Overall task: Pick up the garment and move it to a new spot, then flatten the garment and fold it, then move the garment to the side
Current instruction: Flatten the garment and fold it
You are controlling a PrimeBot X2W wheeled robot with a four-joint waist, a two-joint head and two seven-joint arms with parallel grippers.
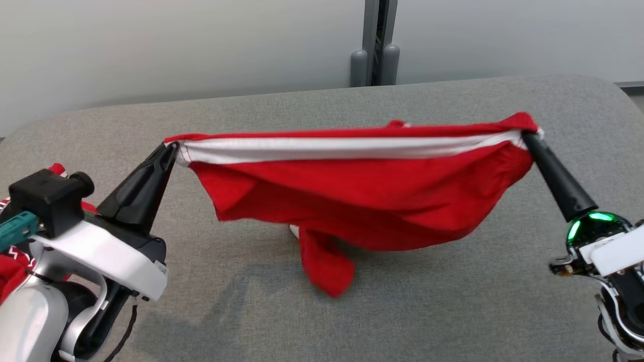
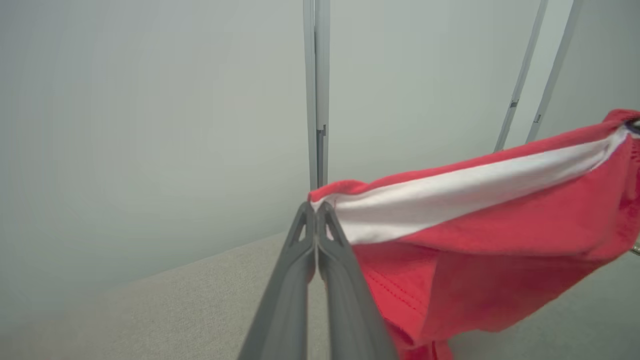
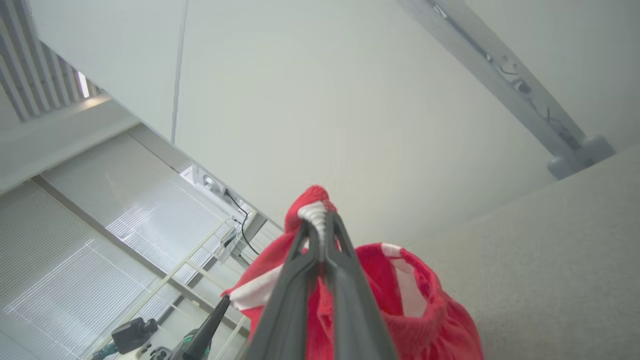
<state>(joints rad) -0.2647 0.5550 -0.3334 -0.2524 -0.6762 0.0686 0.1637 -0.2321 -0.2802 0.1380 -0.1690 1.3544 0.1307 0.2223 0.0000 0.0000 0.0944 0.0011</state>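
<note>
The left gripper (image 1: 173, 148) has its two dark fingers pressed flat together over the table's (image 1: 453, 281) left half, with one end of the red garment (image 1: 352, 191) pinched between the tips. In the left wrist view no gap shows between the fingers, and the fabric starts right at their points. The right gripper (image 1: 526, 136) is closed just as tightly over the table's right half, with the garment's other end bunched between its tips. A green light (image 1: 598, 218) glows on that wrist.

Between the two grips the garment is stretched in a long, nearly level line above the table. Its white band (image 1: 342, 150) is pulled taut from one set of fingertips to the other, under a thin red edge. Below the band the red cloth sags in loose folds over the middle of the table. One narrower flap (image 1: 324, 266) hangs lowest, close to the grey surface; I cannot tell whether its tip touches the table.

At the table's left edge, partly under the left arm, lies a red cloth with a white pattern (image 1: 12, 266). Behind the table's far edge a grey post (image 1: 375, 45) rises against the pale wall (image 1: 151, 50).
</note>
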